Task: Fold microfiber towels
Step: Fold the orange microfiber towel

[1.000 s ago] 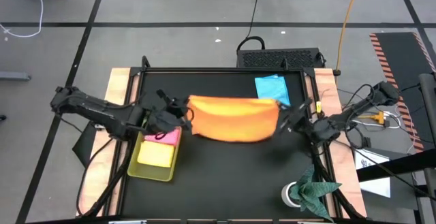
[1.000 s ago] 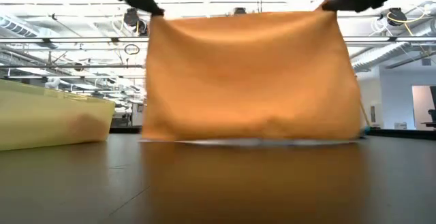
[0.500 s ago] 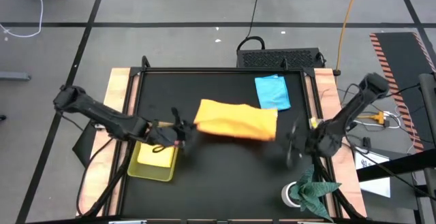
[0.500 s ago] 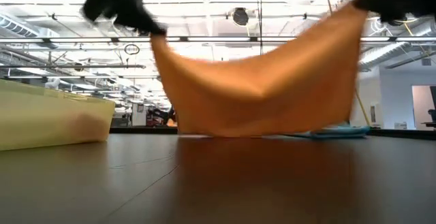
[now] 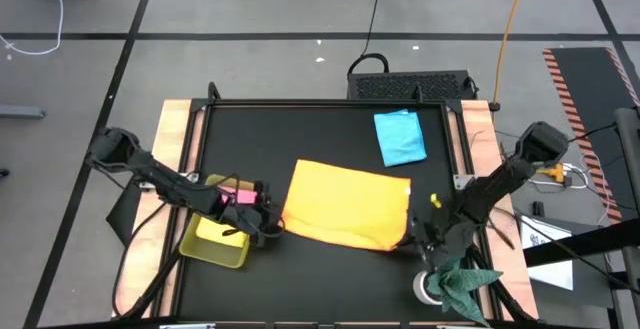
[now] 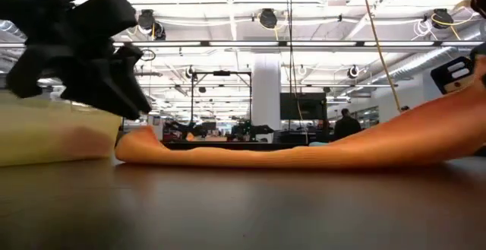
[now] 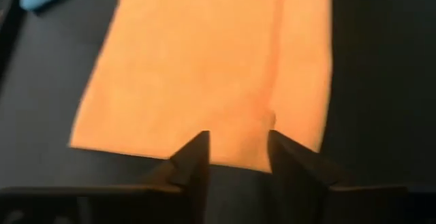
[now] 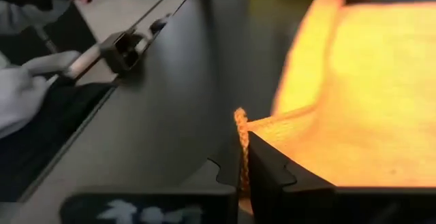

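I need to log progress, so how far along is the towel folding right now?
Done: the orange towel lies spread out on the table. In hand: the right gripper pinches its corner, while the left gripper stands open at its other edge. Left: the blue towel lies loose on the table, and the pink towel and yellow towel sit in the tray.

1. We see the unfolded towel [image 5: 348,205] lying flat at the middle of the table [image 5: 300,289].
2. At nine o'clock from it sits the tray [image 5: 212,251], holding what seem to be two more towels.
3. At one o'clock lies another towel [image 5: 400,136], well apart.
4. The left gripper [image 5: 268,227] sits at the unfolded towel's nine-o'clock edge; the right gripper [image 5: 418,231] at its four-o'clock corner.
5. At five o'clock, a potted plant stands at the table's corner.
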Controlling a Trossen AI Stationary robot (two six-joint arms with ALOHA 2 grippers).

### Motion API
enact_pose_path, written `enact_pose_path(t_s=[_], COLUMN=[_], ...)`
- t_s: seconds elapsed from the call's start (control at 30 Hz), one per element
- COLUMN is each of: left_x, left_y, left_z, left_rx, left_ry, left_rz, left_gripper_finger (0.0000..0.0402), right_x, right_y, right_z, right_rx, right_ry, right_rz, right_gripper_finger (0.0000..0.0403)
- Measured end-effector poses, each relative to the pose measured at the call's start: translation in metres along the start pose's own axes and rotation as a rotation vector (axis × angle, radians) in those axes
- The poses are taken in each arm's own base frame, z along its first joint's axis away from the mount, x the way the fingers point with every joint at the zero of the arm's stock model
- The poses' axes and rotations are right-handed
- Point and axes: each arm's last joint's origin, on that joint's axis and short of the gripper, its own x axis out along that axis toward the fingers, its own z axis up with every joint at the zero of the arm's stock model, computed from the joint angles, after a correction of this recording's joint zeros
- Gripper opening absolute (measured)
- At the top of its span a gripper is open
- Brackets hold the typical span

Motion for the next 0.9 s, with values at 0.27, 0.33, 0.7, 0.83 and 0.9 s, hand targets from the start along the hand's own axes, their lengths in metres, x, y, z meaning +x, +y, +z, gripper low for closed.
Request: enact_pose_path(t_s=[0.27, 0.33, 0.7, 0.83, 0.9], left_x=[-0.003, -0.002, 0.047, 0.069, 0.079], left_y=[0.022, 0.027, 0.018, 0.015, 0.017], left_z=[0.034, 0.040, 0.025, 0.013, 0.006], left_rx=[-0.146, -0.196, -0.234, -0.223, -0.199], left_ry=[-0.099, -0.146, -0.048, 0.002, 0.032], left_rz=[0.035, -0.001, -0.087, -0.074, -0.062], left_gripper_finger=[0.0231, 0.0233, 0.0199, 0.0181, 0.0174], right_x=[0.037, 0.041, 0.050, 0.051, 0.049], right_y=[0.035, 0.037, -0.020, -0.057, -0.073], right_z=[0.015, 0.023, 0.042, 0.037, 0.034], right_rx=[0.101, 0.115, 0.086, 0.143, 0.164], right_ry=[0.107, 0.112, 0.117, 0.226, 0.280], right_rz=[0.174, 0.233, -0.153, -0.344, -0.435], right_gripper_finger=[0.0093, 0.0117, 0.0138, 0.0102, 0.0075])
